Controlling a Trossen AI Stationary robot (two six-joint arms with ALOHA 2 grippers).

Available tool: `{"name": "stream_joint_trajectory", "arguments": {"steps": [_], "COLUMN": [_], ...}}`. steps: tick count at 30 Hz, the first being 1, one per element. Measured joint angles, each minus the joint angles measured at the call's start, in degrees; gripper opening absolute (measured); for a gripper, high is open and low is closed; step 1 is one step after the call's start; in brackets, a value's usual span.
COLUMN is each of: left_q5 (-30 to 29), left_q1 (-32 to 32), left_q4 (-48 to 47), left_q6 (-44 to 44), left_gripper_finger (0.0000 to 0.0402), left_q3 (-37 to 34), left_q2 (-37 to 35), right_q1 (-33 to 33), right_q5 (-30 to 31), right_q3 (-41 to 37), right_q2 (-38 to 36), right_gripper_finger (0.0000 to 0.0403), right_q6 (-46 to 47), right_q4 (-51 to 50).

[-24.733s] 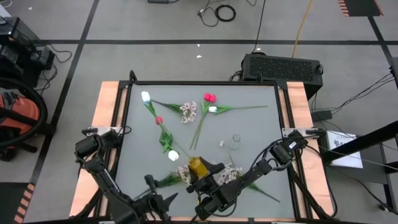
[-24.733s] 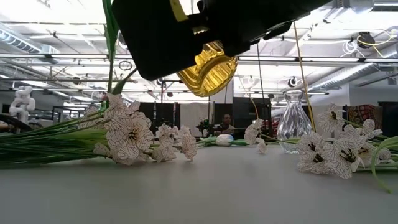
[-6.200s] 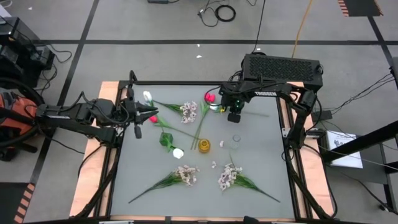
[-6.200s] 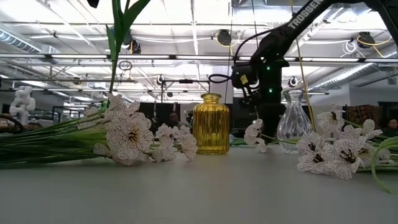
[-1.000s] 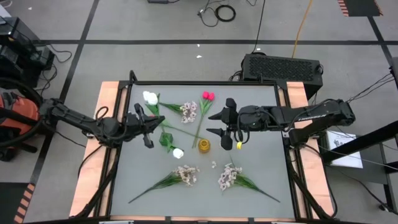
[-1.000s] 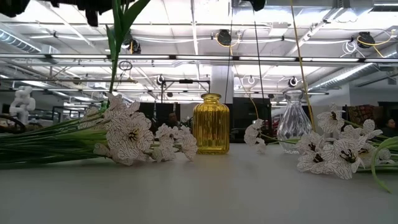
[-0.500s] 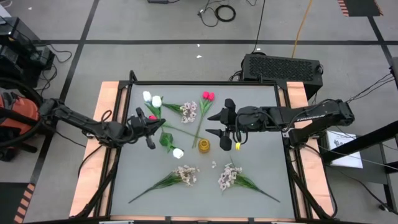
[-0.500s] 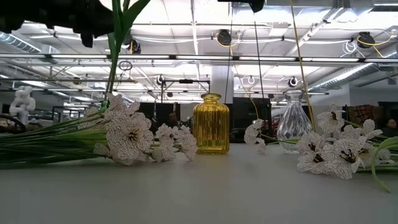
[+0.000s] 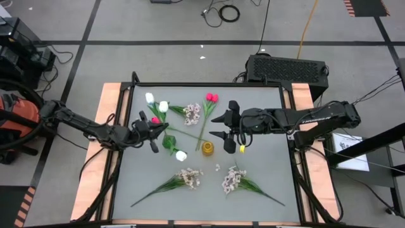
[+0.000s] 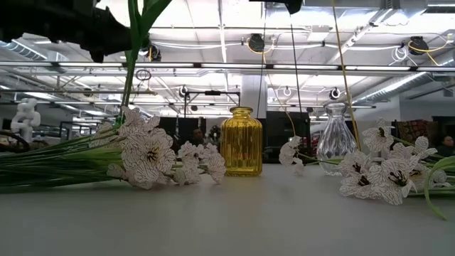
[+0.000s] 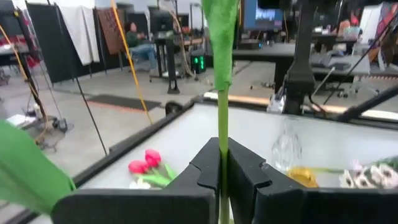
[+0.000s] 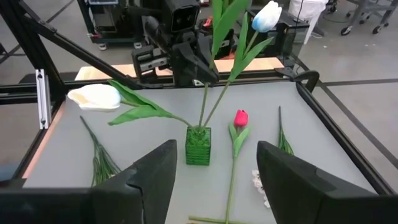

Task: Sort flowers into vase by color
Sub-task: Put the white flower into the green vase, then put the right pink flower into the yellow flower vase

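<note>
Hovering over desk (image 9: 266, 183) middle: right fingers (image 9: 223, 126), spread wide, holding nothing. Pinching white tulip stem (image 11: 222, 155), axis upright: left fingers (image 9: 152, 130), near green vase (image 12: 198, 146). Standing nearer right arm: yellow vase (image 9: 207, 148).

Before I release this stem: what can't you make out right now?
High view: mouth of the green vase, covered by leaves.
Left wrist view: bloom of the stem in the left fingers, cut off by the top edge.
Low view: right fingers, above the top edge.
</note>
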Motion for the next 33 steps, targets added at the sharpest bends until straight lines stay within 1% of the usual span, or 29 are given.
{"name": "stream_joint_trajectory", "arguments": {"steps": [2,5,7,9,11,14,17,19,21,25,29,33], "left_q5": [-0.02,-0.02,-0.19,-0.72,-0.87,-3.27,-7.0,-7.4,-7.42,-7.41,-7.26,-7.23], "left_q1": [0.02,0.0,0.0,-0.28,-0.71,-1.66,-2.53,-2.99,-3.27,-4.04,-5.45,-6.99], "left_q4": [-1.94,-4.25,-5.19,-5.84,-6.85,-12.54,-21.0,-27.86,-34.17,-43.62,-53.61,-58.9], "left_q6": [-2.31,-5.5,-6.93,-7.32,-7.34,-7.65,-9.53,-11.71,-15.19,-22.02,-25.94,-29.76], "left_gripper_finger": [0.0034,0.0072,0.0103,0.0132,0.0155,0.0179,0.0192,0.0195,0.0196,0.0197,0.0197,0.0197], "left_q3": [0.0,0.02,0.02,0.04,0.2,2.31,6.1,9.05,11.71,15.24,17.92,19.91], "left_q2": [0.02,0.0,0.0,0.0,-0.05,-0.83,-2.02,-2.88,-3.55,-4.33,-4.87,-5.37], "right_q1": [0.0,-0.13,-0.14,-0.36,-0.94,-3.28,-6.99,-9.98,-12.75,-17.3,-19.93,-20.9], "right_q5": [0.01,0.3,2.82,6.95,9.91,10.05,9.67,8.44,8.58,8.68,5.48,4.02], "right_q3": [0.0,0.0,0.0,0.0,0.0,0.0,0.0,0.0,0.0,0.07,0.07,0.02], "right_q2": [0.33,1.42,2.37,3.6,4.74,6.57,8.71,10.08,11.8,17.78,25.25,30.99], "right_gripper_finger": [0.0214,0.0214,0.0214,0.0214,0.0214,0.0214,0.0214,0.0214,0.0214,0.0214,0.0215,0.0215], "right_q6": [0.0,0.02,0.43,1.09,2.37,5.16,8.55,11.32,15.52,22.32,27.91,31.58], "right_q4": [-0.11,-0.42,-1.11,-1.67,-2.64,-4.15,-5.75,-6.39,-6.34,-5.63,-2.81,-0.76]}}
